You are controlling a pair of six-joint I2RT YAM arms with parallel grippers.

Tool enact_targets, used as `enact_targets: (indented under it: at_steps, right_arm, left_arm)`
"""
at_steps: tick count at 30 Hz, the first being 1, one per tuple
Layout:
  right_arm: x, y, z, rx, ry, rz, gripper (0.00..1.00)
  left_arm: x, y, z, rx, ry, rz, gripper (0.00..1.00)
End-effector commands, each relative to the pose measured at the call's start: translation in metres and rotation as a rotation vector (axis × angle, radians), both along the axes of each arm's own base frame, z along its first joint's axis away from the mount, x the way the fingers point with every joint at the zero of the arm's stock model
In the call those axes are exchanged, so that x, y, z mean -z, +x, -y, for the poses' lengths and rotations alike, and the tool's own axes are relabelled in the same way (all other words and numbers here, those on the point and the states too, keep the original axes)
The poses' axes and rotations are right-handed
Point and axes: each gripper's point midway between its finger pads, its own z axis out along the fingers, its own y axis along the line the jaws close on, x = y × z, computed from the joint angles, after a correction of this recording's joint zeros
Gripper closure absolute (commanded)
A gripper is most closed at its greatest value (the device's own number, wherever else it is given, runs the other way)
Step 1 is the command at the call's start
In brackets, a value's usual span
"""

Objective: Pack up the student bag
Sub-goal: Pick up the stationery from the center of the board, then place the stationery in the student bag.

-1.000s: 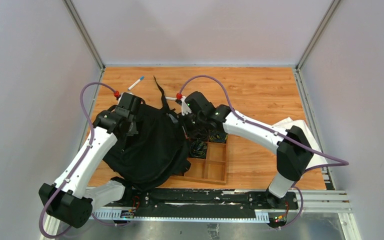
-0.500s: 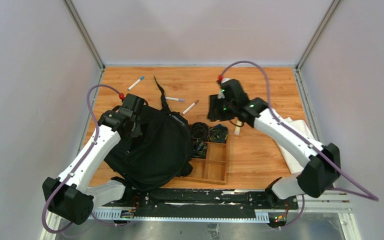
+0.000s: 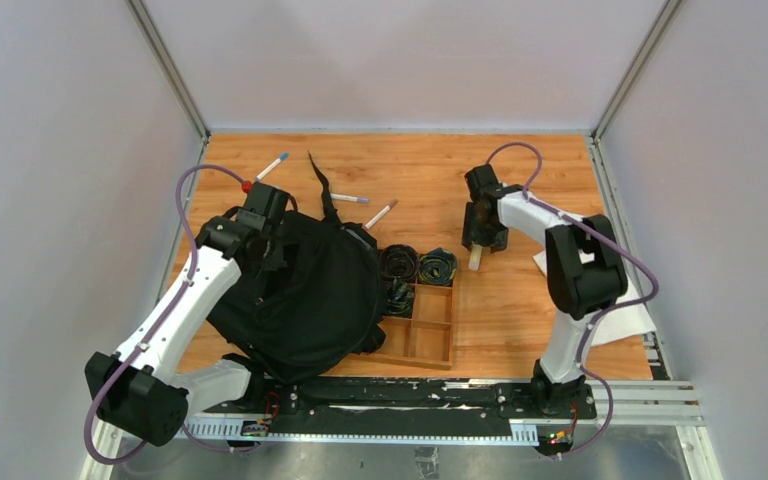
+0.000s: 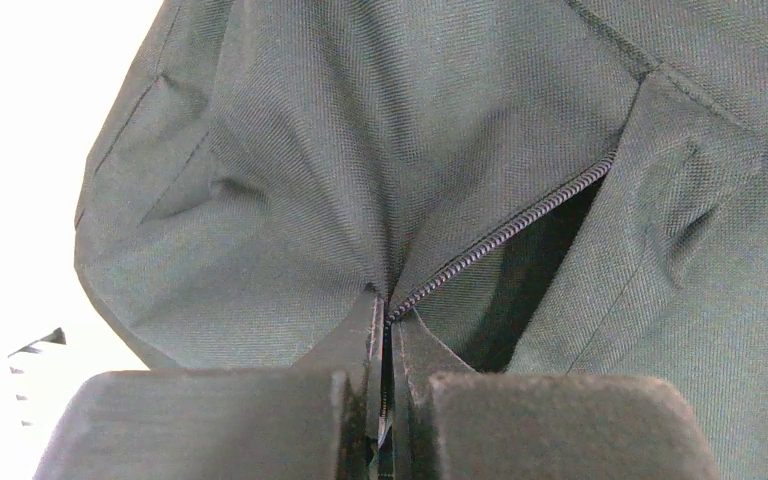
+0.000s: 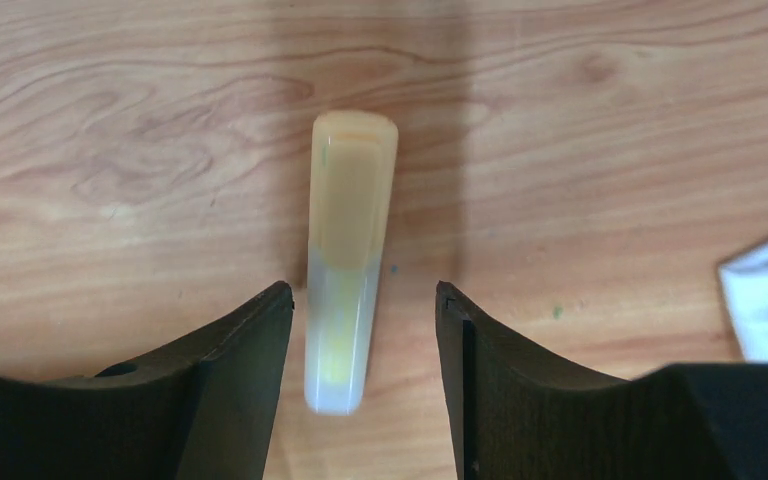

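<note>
The student bag (image 3: 305, 295), a floppy black backpack, lies at the left of the table, partly over the wooden tray. My left gripper (image 3: 268, 248) is at its upper left edge. In the left wrist view this gripper (image 4: 390, 312) is shut on the bag's zipper edge (image 4: 505, 233), and a dark gap of the opening shows beside it. Over the bare wood to the right, my right gripper (image 3: 480, 243) stands open above a pale yellow highlighter (image 3: 475, 260). In the right wrist view the highlighter (image 5: 348, 250) lies between the open fingers of that gripper (image 5: 360, 300), apart from both.
A wooden compartment tray (image 3: 453, 320) sits mid-table with coiled cables (image 3: 400, 262) in its far cells. Three pens (image 3: 272, 166) (image 3: 350, 199) (image 3: 381, 213) lie behind the bag by a black strap (image 3: 322, 185). White sheets (image 3: 620, 300) lie at the right edge.
My right arm has swung away from the bag's opening to the right, opened its jaws and come down over the highlighter. The left gripper holds the same pinch.
</note>
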Motion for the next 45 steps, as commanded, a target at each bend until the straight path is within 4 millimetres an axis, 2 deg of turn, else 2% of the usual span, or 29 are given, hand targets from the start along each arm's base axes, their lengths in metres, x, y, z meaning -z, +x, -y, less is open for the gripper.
enact_targets:
  at_steps: [1, 2, 5, 8, 9, 12, 16, 21, 25, 29, 33, 37, 40, 45]
  right_arm:
    - [0.016, 0.010, 0.007, 0.035, -0.043, -0.036, 0.44]
    - [0.021, 0.008, 0.007, 0.036, -0.040, -0.050, 0.48]
    - [0.028, 0.006, 0.003, 0.034, -0.015, -0.057, 0.70]
    - [0.021, 0.006, 0.001, 0.021, 0.004, -0.039, 0.96]
    - [0.014, 0.005, 0.001, 0.015, 0.010, -0.024, 1.00]
    - [-0.014, 0.004, -0.002, -0.013, 0.044, 0.039, 1.00]
    - [-0.061, -0.006, -0.016, -0.081, 0.143, 0.135, 1.00]
    - [-0.118, -0.040, -0.071, -0.260, 0.329, 0.220, 1.00]
    - [-0.150, -0.081, -0.139, -0.435, 0.480, 0.234, 1.00]
    - [-0.171, -0.131, -0.218, -0.643, 0.644, 0.203, 1.00]
    - [-0.175, -0.164, -0.276, -0.797, 0.729, 0.153, 1.00]
    - [-0.174, -0.173, -0.316, -0.848, 0.824, 0.086, 1.00]
    - [-0.183, -0.170, -0.341, -0.875, 0.884, 0.069, 1.00]
    - [-0.181, -0.161, -0.372, -0.871, 0.926, 0.014, 1.00]
  left_arm:
    - [-0.020, 0.017, 0.014, 0.033, -0.061, 0.077, 1.00]
    - [-0.020, 0.017, 0.014, 0.034, -0.064, 0.077, 1.00]
    - [-0.017, 0.017, 0.016, 0.038, -0.071, 0.070, 1.00]
    - [-0.014, 0.017, 0.016, 0.039, -0.067, 0.063, 1.00]
    - [-0.014, 0.017, 0.016, 0.040, -0.068, 0.062, 1.00]
    - [-0.014, 0.018, 0.018, 0.046, -0.075, 0.061, 1.00]
    - [-0.014, 0.019, 0.018, 0.051, -0.074, 0.062, 1.00]
    - [-0.014, 0.019, 0.021, 0.062, -0.083, 0.057, 1.00]
    - [-0.017, 0.018, 0.024, 0.075, -0.098, 0.060, 1.00]
    - [-0.019, 0.018, 0.027, 0.085, -0.114, 0.061, 1.00]
    - [-0.019, 0.017, 0.031, 0.100, -0.135, 0.055, 1.00]
    - [-0.022, 0.016, 0.031, 0.102, -0.146, 0.064, 1.00]
    - [-0.025, 0.016, 0.030, 0.093, -0.160, 0.074, 1.00]
    - [-0.028, 0.015, 0.032, 0.094, -0.189, 0.078, 1.00]
